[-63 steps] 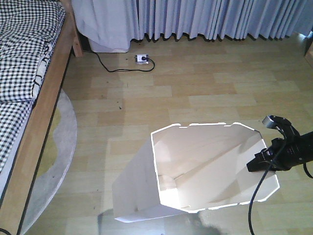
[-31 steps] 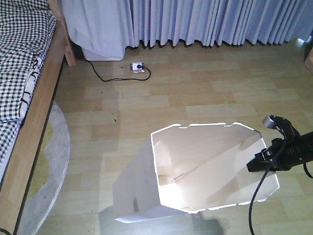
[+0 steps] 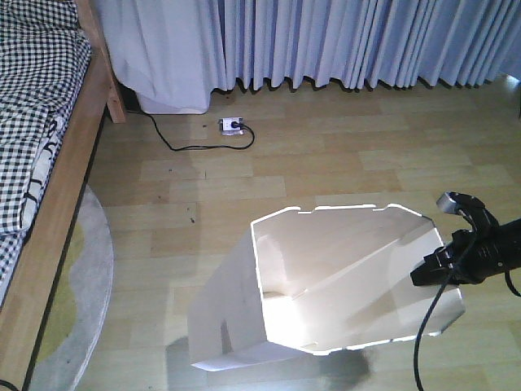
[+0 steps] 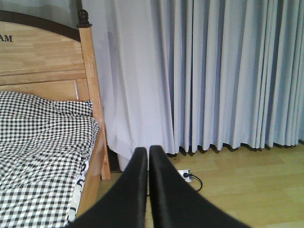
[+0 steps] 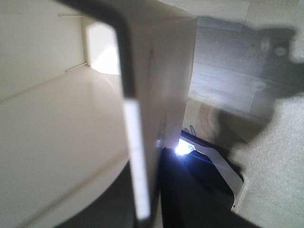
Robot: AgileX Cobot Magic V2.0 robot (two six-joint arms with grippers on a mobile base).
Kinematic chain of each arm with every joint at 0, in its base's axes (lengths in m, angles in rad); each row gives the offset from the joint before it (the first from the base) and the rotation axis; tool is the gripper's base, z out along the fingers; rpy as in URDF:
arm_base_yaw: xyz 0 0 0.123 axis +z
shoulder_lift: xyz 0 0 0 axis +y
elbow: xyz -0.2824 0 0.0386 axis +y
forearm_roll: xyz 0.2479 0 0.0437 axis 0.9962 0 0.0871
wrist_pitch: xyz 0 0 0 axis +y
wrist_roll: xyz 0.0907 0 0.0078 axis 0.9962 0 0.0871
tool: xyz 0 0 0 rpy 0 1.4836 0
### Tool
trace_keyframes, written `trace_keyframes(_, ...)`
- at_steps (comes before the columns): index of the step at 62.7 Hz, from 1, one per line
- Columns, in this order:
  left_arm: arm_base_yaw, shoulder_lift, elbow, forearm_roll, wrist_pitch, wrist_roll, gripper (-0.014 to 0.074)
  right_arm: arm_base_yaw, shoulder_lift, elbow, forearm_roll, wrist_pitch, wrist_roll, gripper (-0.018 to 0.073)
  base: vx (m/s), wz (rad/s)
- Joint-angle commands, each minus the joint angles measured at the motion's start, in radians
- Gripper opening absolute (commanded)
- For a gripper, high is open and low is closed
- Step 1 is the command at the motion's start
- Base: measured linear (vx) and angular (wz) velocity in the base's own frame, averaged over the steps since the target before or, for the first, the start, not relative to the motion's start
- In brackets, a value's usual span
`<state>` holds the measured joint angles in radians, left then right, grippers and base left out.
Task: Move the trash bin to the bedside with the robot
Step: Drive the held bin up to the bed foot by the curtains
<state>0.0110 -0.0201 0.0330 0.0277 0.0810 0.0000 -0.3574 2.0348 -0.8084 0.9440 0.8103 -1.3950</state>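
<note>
The white trash bin [image 3: 326, 277] tilts over the wooden floor, its cream inside facing the front camera. My right gripper [image 3: 435, 269], black with a trailing cable, is shut on the trash bin's right rim. In the right wrist view the thin bin wall [image 5: 57, 133] runs between the jaws of the right gripper [image 5: 147, 190]. The bed's wooden side rail [image 3: 49, 204] and checked bedding [image 3: 32, 98] lie at the far left, well apart from the bin. My left gripper [image 4: 148, 152] is shut on nothing and points toward the curtains.
A white power strip with a black cable [image 3: 232, 125] lies on the floor near the curtains [image 3: 326, 41]. A grey round rug [image 3: 81, 285] lies beside the bed. Bare wooden floor stretches between the bin and the bed.
The bed has slid left in the front view and the power strip sits lower in frame. The bin and right gripper keep their place in the picture.
</note>
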Motion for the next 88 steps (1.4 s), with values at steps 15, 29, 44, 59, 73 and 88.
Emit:
trace_keyframes(15, -0.006, -0.006, 0.012, -0.009, -0.075, -0.014, -0.0006, -0.004, -0.063, -0.014, 0.108, 0.230, 0.004, -0.0003, 0.19, 0.02)
trace_keyframes(29, -0.006, -0.006, 0.012, -0.009, -0.075, -0.014, -0.0006, -0.004, -0.063, -0.014, 0.108, 0.230, 0.004, -0.0003, 0.18, 0.03)
trace_keyframes(44, -0.006, -0.006, 0.012, -0.009, -0.075, -0.014, -0.0006, -0.004, -0.063, -0.014, 0.108, 0.230, 0.004, -0.0003, 0.16, 0.05)
trace_keyframes(59, -0.006, -0.006, 0.012, -0.009, -0.075, -0.014, -0.0006, -0.004, -0.063, -0.014, 0.108, 0.230, 0.004, -0.0003, 0.15, 0.00)
trace_keyframes(73, -0.006, -0.006, 0.012, -0.009, -0.075, -0.014, -0.0006, -0.004, -0.063, -0.014, 0.108, 0.230, 0.004, -0.0003, 0.17, -0.03)
trace_keyframes(88, -0.006, -0.006, 0.012, -0.009, -0.075, -0.014, -0.0006, -0.004, -0.063, -0.014, 0.108, 0.230, 0.004, -0.0003, 0.19, -0.04)
